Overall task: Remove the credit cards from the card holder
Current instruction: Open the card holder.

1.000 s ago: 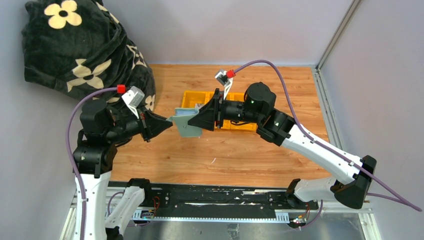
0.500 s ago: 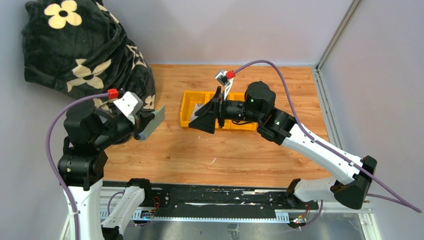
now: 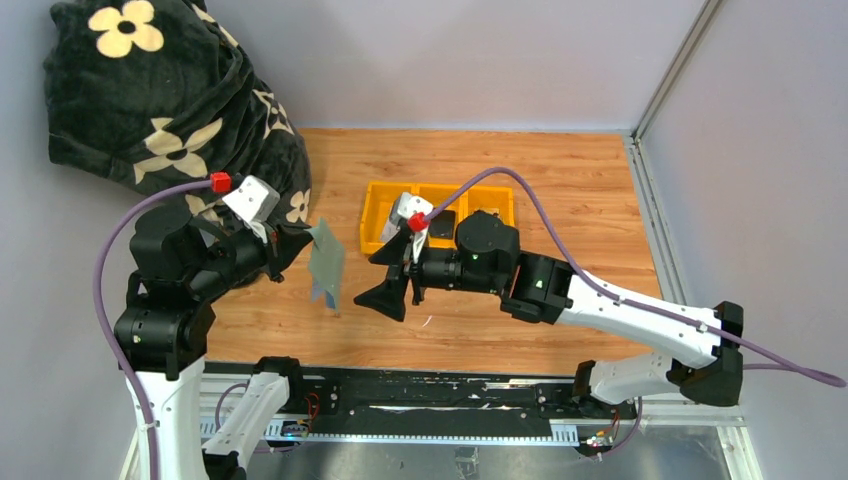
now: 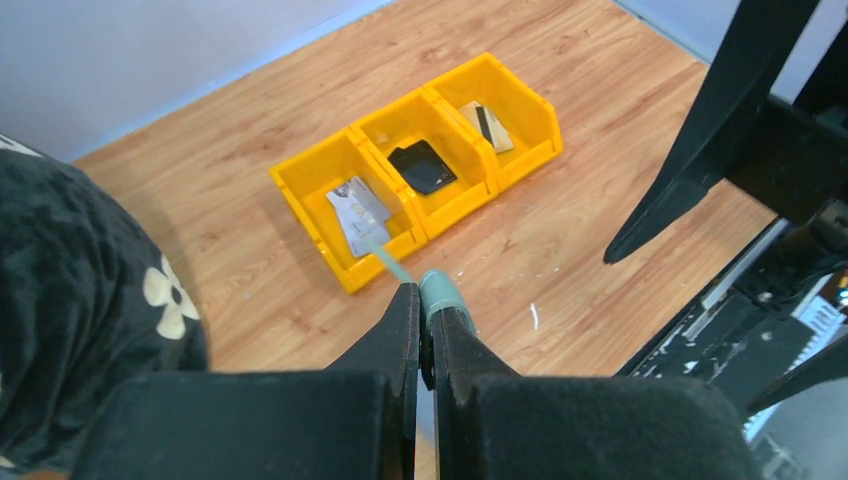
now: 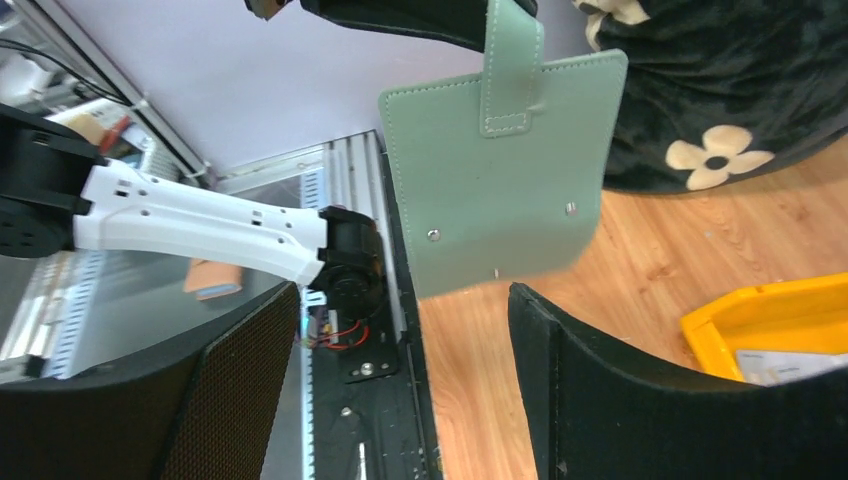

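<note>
Left hand (image 4: 425,295) clenched on the strap (image 5: 510,70) of the card holder (image 5: 500,170), which hangs in the air over the surface (image 3: 580,200). Right hand (image 3: 385,280) released, jaws wide, just beside the holder. Several credit cards (image 4: 357,205) lie in the yellow tray (image 4: 300,195), some in each compartment. Can't tell if any remain inside. Likely next: right hand squares to the open edge and pinches the holder, and the left lets go.
</note>
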You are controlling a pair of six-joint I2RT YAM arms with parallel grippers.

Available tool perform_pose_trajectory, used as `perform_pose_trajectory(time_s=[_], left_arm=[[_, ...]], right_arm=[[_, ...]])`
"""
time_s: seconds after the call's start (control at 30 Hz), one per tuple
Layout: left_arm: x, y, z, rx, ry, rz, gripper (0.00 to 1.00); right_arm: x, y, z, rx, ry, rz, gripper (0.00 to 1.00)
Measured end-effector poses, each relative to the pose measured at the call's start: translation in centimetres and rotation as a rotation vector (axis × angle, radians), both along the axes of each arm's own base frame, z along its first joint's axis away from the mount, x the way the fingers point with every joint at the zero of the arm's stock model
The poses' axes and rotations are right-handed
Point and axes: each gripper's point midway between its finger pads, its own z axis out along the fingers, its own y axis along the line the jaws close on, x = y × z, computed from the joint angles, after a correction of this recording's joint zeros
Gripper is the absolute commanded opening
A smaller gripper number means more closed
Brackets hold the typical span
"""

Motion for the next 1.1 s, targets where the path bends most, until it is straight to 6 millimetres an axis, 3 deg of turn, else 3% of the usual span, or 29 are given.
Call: perform_pose_trajectory(time_s=[0.23, 0.37, 0.7, 0.8, 0.93, 1.1], left_arm=[[-0.7, -0.8, 1.3, -0.111, 0.069, 0.005, 0.00], [-1.0, -1.0, 1.9, -0.141, 0.077, 0.008, 0.00], [-1.1, -0.9, 2.4, -0.199, 0.117, 0.051, 0.00], [-1.1, -0.9, 2.4, -0.215, 0.132, 0.058, 0.00], [-1.1, -0.9, 2.6, -0.232, 0.139, 0.073, 0.00], [-0.9, -0.4, 3.1, -0.249, 0.132, 0.113, 0.00]], right_arm=[[-0.4, 2.0, -0.8, -0.012, -0.106, -0.035, 0.82], [-0.5, 4.2, -0.8, 0.036, -0.147, -0.020, 0.83], [-1.9, 8.5, -1.6, 0.051, -0.300, -0.094, 0.84], [-1.5, 9.6, -1.4, 0.033, -0.350, -0.164, 0.84], [0.8, 9.6, -1.4, 0.008, -0.408, -0.343, 0.84], [2.2, 8.6, 0.2, 0.031, -0.485, -0.520, 0.84]])
